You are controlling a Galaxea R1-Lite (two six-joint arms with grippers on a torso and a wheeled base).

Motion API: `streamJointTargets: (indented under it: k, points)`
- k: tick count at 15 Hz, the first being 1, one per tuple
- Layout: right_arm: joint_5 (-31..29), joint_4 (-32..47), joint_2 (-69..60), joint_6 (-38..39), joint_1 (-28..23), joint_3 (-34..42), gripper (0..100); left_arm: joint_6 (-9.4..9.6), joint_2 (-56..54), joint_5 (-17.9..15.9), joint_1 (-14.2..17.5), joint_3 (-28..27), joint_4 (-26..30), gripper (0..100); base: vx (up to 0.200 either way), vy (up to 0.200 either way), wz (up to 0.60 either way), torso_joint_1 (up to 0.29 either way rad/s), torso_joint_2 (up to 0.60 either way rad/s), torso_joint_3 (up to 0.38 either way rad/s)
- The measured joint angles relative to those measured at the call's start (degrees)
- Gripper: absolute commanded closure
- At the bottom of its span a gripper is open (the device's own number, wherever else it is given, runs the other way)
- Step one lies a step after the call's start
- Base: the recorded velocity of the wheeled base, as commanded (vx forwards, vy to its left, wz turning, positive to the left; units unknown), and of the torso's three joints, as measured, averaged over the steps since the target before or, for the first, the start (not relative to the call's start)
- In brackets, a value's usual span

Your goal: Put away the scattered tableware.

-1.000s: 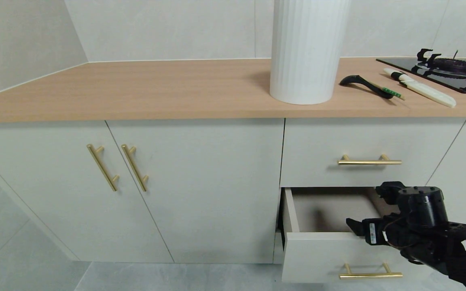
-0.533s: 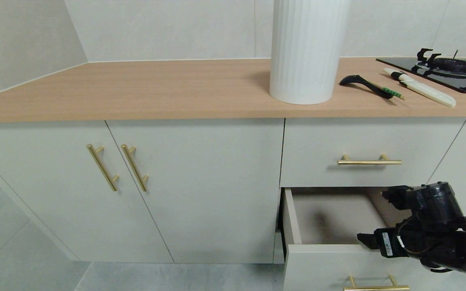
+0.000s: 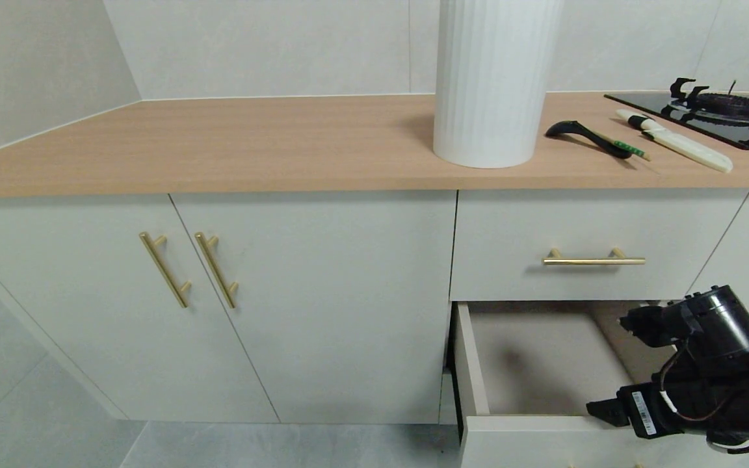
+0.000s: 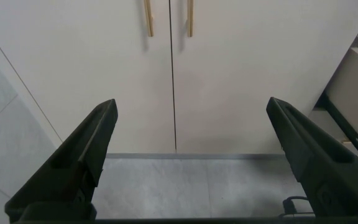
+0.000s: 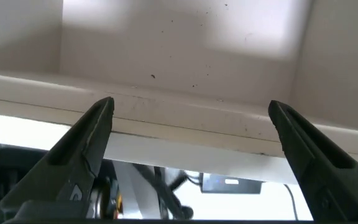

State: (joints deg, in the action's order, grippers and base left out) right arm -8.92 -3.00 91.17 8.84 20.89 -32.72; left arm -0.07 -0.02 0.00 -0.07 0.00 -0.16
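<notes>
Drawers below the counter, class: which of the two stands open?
The lower drawer. It is pulled out from the cabinet, so its bare inside shows. The upper drawer, with the gold handle, sits shut and flush.

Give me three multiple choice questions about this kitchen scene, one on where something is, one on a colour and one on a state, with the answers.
1. Where does the black ladle lie?
A. On the counter, beside the white ribbed container
B. On the floor
C. Hanging on the wall

2. What colour is the upper drawer's handle?
A. Black
B. Gold
C. Red

3. In what state is the lower drawer?
A. Shut
B. Taken out and lying on the floor
C. Pulled open

Answers:
1 A, it rests on the wood next to the container.
2 B, the bar is brass-gold.
3 C, its bare inside shows.
</notes>
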Motion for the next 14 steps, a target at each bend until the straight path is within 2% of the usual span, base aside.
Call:
streamJointTargets:
  k: [14]
  points:
    - [-0.1, 20.6, -2.6, -6.3, 6.9, -0.2, 0, 0.0, 0.0, 0.0, 0.0, 0.0, 0.0, 0, 0.0, 0.0, 0.0, 0.0, 0.0, 0.0]
